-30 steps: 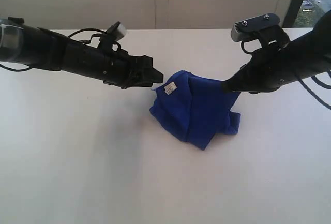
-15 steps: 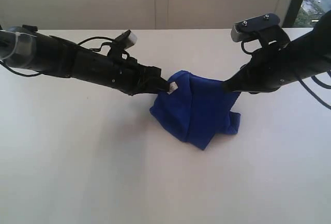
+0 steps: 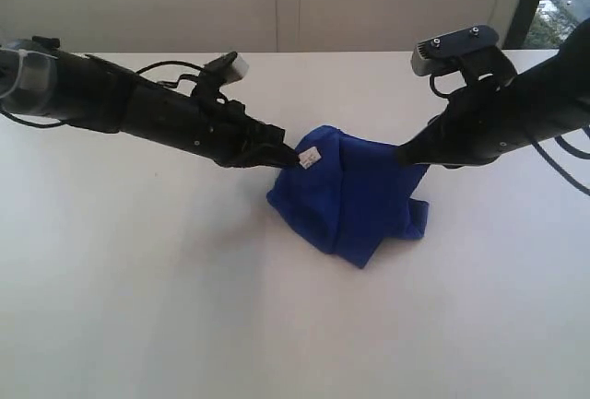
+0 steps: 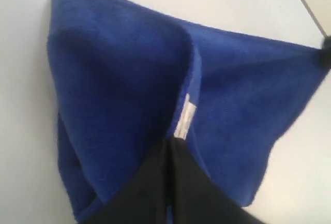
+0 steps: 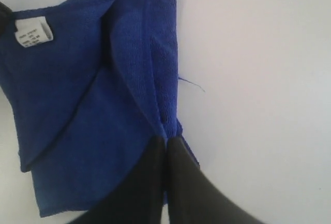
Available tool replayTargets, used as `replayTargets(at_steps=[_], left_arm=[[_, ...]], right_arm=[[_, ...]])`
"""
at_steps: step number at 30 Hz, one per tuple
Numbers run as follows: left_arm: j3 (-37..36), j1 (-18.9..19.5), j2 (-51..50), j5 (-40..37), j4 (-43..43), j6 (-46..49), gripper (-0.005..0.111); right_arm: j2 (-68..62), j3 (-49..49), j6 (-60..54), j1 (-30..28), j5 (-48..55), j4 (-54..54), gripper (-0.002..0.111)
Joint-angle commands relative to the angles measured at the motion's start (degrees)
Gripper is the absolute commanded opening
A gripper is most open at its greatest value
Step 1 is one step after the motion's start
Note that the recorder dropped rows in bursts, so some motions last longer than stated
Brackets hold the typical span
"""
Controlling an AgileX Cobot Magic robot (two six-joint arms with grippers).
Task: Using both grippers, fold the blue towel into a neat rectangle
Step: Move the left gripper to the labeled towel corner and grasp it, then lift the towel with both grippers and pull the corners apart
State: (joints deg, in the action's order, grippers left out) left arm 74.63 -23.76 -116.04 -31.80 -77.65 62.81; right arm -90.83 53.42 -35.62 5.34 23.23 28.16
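left jaws newly clamped on blue towel (image 3: 355, 201) by its tag (image 3: 309, 155), right jaws gripping it — unchanged

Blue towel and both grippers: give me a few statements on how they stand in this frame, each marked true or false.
1. The left gripper is shut on the blue towel next to its white tag. True.
2. The right gripper hangs open above the towel. False: it is shut on the towel's opposite edge.
3. The towel lies flat as a neat rectangle. False: it is bunched up in folds.
4. The towel rests on a white table. True.
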Motion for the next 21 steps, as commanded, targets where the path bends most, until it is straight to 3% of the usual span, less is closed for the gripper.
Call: replayTargets(at_steps=[1, 9, 17, 21], left_arm=[[0.1, -0.2, 6.6, -3.8, 9.7, -3.4, 0.000], [0.1, -0.2, 21.0, -7.5, 45.3, -26.7, 0.000], [0.1, -0.2, 37.4, -19.6, 52.9, -29.2, 0.000], [0.1, -0.2, 46.4, -26.5, 62.0, -32.5, 0.000]], right_arm=[[3.7, -0.2, -0.2, 0.3, -0.5, 0.1, 0.000], [18.3, -0.2, -0.2, 0.3, 2.9, -6.1, 0.000], [32.1, -0.2, -0.2, 0.3, 13.4, -11.6, 0.000], [39.0, -0.2, -0.2, 0.3, 17.6, -14.4, 0.000]])
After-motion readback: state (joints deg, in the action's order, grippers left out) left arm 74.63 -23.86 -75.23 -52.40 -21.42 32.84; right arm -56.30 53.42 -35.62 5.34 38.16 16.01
